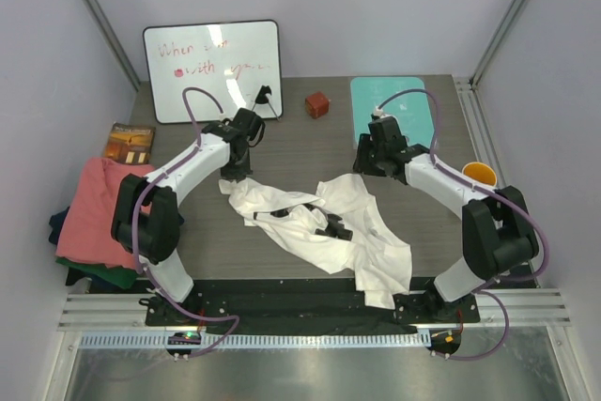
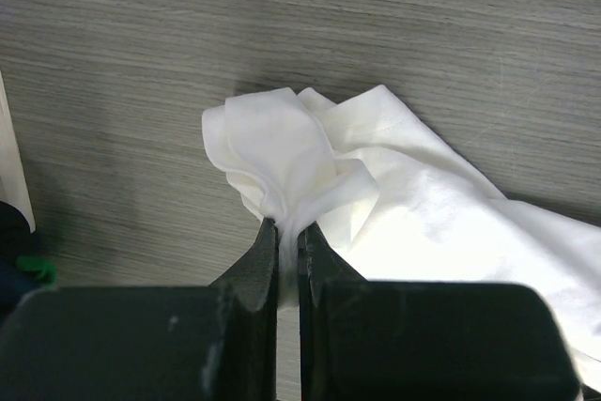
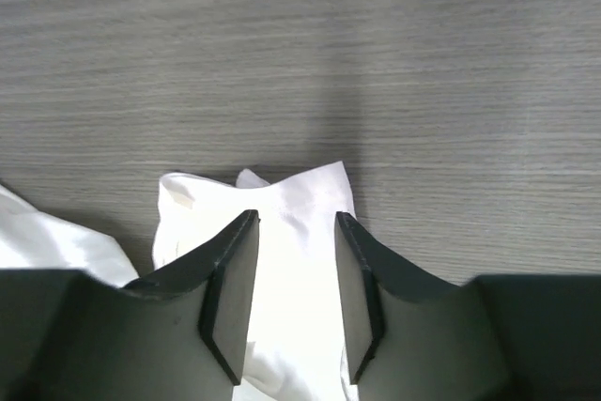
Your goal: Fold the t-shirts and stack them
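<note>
Table [image 1: 310, 152] of grey woodgrain carries a soft crumpled white t-shirt [image 1: 319, 232] sprawled mid-table between the arms, a pink-topped shirt pile [image 1: 94, 208] at the table's left edge, left gripper [image 2: 288, 232] pinching a bunched far-left corner of the white cloth, right gripper [image 3: 296, 227] fingers spread either side of its wrinkled far-right corner.

White-shelled left arm [image 1: 188, 164] and right arm [image 1: 434, 180], black joints, purple cables [image 1: 192, 105], black wedge fingers [image 3: 230, 279].
</note>
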Motion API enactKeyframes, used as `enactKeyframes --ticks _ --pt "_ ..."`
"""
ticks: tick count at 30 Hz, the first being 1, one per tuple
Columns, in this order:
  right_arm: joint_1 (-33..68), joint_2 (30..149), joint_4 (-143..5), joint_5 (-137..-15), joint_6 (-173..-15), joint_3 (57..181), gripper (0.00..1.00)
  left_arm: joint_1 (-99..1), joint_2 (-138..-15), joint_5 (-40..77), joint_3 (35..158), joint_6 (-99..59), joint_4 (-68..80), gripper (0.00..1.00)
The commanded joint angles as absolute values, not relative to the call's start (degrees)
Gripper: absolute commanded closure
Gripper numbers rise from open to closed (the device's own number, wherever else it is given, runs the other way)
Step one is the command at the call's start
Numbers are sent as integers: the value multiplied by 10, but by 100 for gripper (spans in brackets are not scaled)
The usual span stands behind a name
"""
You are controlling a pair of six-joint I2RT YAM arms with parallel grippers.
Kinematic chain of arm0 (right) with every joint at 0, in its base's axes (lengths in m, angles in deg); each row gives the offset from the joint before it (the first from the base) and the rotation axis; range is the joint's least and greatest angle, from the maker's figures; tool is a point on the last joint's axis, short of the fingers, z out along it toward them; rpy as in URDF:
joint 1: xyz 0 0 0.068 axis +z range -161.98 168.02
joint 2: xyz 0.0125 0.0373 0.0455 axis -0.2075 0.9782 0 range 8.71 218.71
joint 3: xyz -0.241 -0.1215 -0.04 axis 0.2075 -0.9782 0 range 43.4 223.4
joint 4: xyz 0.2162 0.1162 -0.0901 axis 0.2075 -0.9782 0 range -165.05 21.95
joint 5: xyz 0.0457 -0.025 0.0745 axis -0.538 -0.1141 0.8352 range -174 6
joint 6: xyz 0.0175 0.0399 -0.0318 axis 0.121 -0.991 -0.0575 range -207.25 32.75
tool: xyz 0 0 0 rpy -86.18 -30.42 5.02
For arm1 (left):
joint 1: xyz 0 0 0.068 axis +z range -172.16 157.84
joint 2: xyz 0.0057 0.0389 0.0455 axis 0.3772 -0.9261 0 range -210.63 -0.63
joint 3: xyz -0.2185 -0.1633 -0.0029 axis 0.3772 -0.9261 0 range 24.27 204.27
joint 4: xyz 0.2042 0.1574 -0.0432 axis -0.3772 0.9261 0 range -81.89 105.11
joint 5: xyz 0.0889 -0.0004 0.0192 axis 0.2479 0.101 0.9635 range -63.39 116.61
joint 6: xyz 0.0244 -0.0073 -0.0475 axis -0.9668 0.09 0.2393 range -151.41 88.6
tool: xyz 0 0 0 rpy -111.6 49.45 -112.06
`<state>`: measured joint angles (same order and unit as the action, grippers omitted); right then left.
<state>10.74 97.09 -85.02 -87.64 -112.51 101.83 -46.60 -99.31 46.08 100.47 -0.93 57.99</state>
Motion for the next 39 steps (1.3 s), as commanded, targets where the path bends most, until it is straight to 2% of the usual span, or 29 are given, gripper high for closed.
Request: enactKeyframes --ticks 1,16,23,26,27,29,30,35,39 --pt "110 999 -868 -868 -1126 1036 45 -463 -989 453 1005 -20 568 100" --pt "110 1078 -852 -865 -1127 1038 44 -464 -989 442 1001 -21 565 100" --pt "110 1117 -847 -851 -1124 1049 46 -464 -989 442 1000 -22 566 100" --pt "110 1121 -845 -851 -1124 1047 61 -464 -990 442 1001 -23 566 100" --pt "110 1121 -844 -851 -1123 1045 72 -464 -991 440 1001 -23 565 100" --pt "110 1119 -842 -860 -1123 1040 84 -464 -991 438 1000 -22 564 100" --pt "110 1116 -840 -863 -1121 1038 99 -465 -992 438 999 -22 564 100" --pt "110 1086 -830 -877 -1117 1014 99 -465 -985 440 995 -18 559 100" --pt "109 1015 -830 -904 -1112 1003 99 -465 -959 447 990 -19 550 100"
